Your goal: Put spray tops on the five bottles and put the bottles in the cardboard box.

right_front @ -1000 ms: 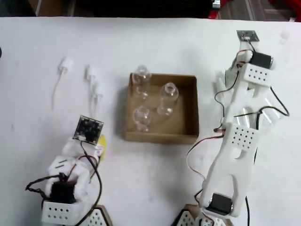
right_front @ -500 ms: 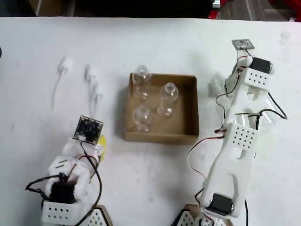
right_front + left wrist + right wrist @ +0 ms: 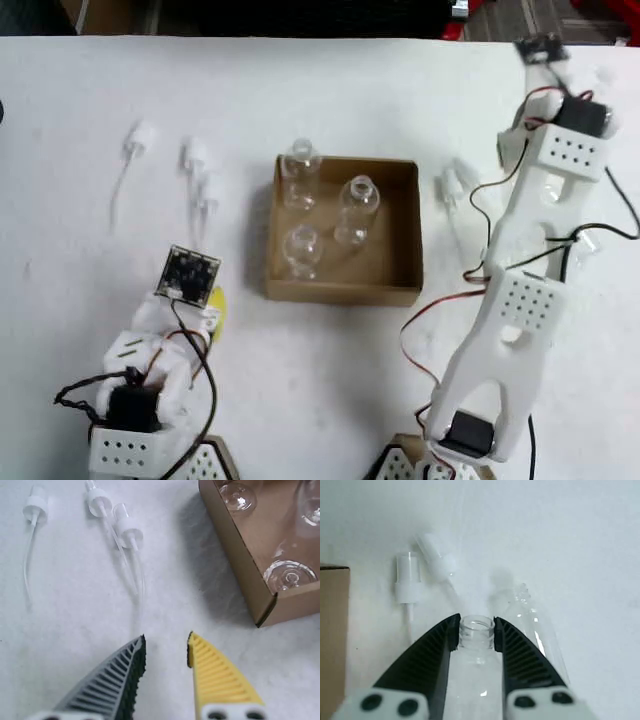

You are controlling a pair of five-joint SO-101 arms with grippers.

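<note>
The right arm [image 3: 515,300] stretches far out over the bench [image 3: 330,390], and the right gripper [image 3: 476,625] is clamped on the neck of a bottle [image 3: 476,655]. The left arm [image 3: 140,385] sits folded at the near edge, the left gripper [image 3: 166,641] held low with its grey and yellow fingers parted.

Cardboard box [image 3: 340,292] mid-table, open. 3 clear btls [image 3: 358,205] upright inside, uncapped. 3 white spray tops [image 3: 192,153] lie at box's 9 o'clock, 2 more tops [image 3: 450,185] at 3. 4th btl [image 3: 476,650] gripped at neck by right gripper [image 3: 476,625]; 5th btl [image 3: 537,630] lies beside it.
</note>
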